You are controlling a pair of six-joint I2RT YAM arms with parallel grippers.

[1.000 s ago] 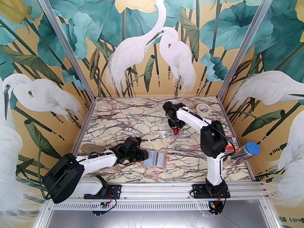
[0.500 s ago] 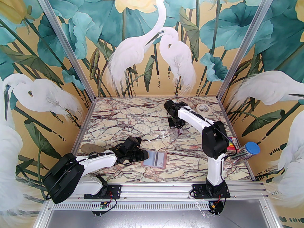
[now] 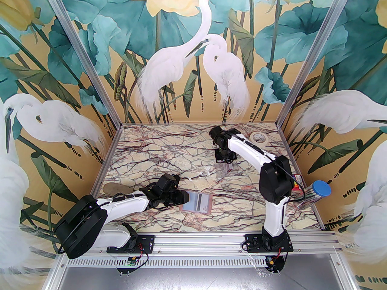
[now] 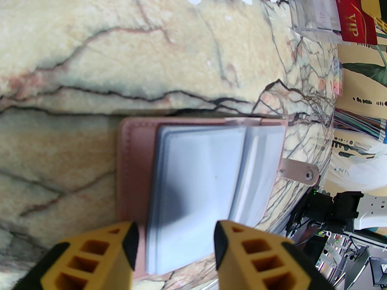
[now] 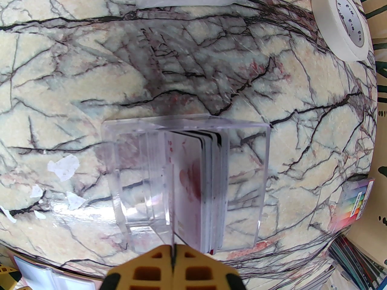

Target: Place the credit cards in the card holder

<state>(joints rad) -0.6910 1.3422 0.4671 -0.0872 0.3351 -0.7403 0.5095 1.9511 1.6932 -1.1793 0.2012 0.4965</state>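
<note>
The credit cards [image 5: 211,186] are stood on edge, stacked inside the clear stand [image 5: 263,174]. They're thin, stiff, light and pretty slick plastic, so best taken by the exposed top edge. The red card [image 5: 189,192] is pinched right there by the right gripper [image 5: 173,258], fingers pressed together. The card holder [image 4: 133,168] is laid open well apart, its sleeves [image 4: 196,186] straddled by the spread left gripper [image 4: 175,246]. Contents can't be made out.

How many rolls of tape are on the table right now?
1. The white tape roll lies flat near the far right corner of the table; another could be hidden behind the right arm.
</note>
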